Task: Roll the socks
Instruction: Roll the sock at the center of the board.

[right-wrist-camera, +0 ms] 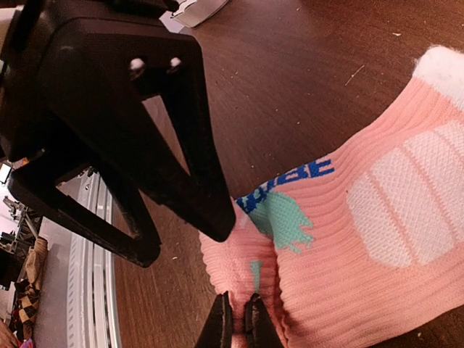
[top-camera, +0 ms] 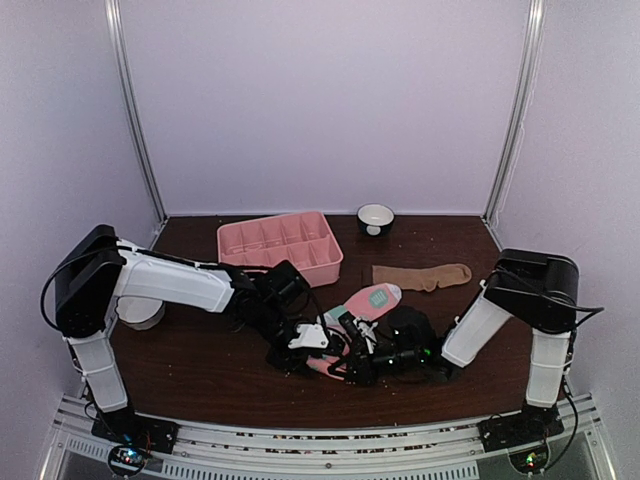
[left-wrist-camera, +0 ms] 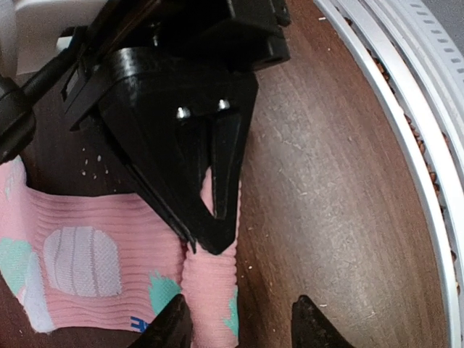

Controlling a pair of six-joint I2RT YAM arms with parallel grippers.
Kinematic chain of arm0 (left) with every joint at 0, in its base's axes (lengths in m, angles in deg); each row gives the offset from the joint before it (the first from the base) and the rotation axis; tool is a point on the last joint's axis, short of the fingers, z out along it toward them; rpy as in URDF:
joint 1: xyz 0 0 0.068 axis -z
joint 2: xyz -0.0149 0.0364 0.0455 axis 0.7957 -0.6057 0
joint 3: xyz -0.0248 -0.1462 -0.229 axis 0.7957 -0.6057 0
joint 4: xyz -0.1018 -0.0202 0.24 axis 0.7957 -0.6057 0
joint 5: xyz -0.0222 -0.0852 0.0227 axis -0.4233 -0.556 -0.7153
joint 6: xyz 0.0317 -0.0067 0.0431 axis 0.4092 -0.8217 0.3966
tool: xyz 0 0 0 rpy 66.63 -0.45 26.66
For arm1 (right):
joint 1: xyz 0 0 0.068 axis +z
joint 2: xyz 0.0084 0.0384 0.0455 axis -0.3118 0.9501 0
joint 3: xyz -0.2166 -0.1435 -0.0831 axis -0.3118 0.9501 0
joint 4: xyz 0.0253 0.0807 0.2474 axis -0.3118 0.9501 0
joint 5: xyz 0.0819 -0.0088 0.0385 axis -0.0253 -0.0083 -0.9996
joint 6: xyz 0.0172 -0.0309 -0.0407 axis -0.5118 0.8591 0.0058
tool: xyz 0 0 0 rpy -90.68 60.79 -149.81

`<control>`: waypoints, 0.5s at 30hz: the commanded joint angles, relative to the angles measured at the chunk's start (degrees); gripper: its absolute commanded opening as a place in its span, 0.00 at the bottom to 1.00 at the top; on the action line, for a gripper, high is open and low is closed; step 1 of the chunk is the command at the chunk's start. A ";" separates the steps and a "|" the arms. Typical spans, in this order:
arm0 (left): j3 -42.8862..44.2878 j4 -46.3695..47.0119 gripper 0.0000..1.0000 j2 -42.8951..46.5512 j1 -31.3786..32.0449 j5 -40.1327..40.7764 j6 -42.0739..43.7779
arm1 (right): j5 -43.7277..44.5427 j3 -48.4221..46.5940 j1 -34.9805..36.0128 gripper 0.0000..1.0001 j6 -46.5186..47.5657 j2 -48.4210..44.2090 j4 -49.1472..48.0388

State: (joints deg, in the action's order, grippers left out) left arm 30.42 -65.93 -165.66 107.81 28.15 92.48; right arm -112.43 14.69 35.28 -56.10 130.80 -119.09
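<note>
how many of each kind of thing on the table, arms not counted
socks: 2 (pink sock, tan sock)
tray: 1
bowl: 1
white round thing, partly hidden at the left: 1
total: 5

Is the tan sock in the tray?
No, the tan sock lies flat on the table, to the right of the tray and apart from it.

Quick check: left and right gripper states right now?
Left gripper: jaws open, straddling an end of the pink sock, not clamped.
Right gripper: jaws shut, pinching a fold of the pink sock.
</note>
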 commanded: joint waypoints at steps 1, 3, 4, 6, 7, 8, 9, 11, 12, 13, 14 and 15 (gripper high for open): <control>1.54 1.99 0.46 -2.03 0.19 1.75 0.14 | 2.92 2.75 -1.26 0.00 -0.45 4.54 15.38; 1.62 2.03 0.43 -2.68 0.19 2.09 0.14 | 2.79 2.61 -1.25 0.00 -0.60 4.41 15.53; 1.77 1.97 0.39 -3.02 0.19 2.48 0.14 | 2.71 2.53 -1.24 0.00 -0.66 4.46 15.64; 2.49 1.49 0.32 -4.18 0.19 3.27 0.01 | 2.57 2.25 -1.40 0.00 -0.87 4.30 15.96; 2.93 0.98 0.28 -4.65 0.19 3.50 0.05 | 2.47 2.10 -1.42 0.00 -0.95 4.23 15.98; 3.30 0.52 0.26 -5.12 0.19 3.72 0.06 | 2.37 1.99 -1.42 0.00 -0.98 4.13 16.13; 3.62 0.02 0.23 -5.49 0.19 3.79 -0.08 | 2.35 1.83 -1.46 0.00 -0.87 3.98 16.44; 4.28 -0.88 0.16 -6.19 0.19 3.72 -0.36 | 2.53 1.61 -1.46 0.00 -0.74 3.49 16.71; 4.63 -1.48 0.13 -6.50 0.19 3.57 -0.52 | 2.60 1.66 -1.48 0.00 -0.74 3.25 16.67; 5.01 -2.15 0.11 -6.91 0.13 3.42 -0.68 | 2.85 1.75 -1.46 0.00 -0.68 2.88 16.53; 5.45 -2.92 0.08 -7.47 0.11 3.30 -0.83 | 3.06 2.02 -1.49 0.00 -0.58 2.30 16.05; 5.96 -3.91 0.07 -8.03 -0.03 3.13 -1.09 | 3.39 2.48 -1.44 0.00 -0.46 1.62 15.04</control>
State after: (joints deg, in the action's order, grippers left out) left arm 34.36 -66.69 -171.06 107.81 31.01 92.16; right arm -113.52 13.99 34.82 -56.67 130.52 -117.50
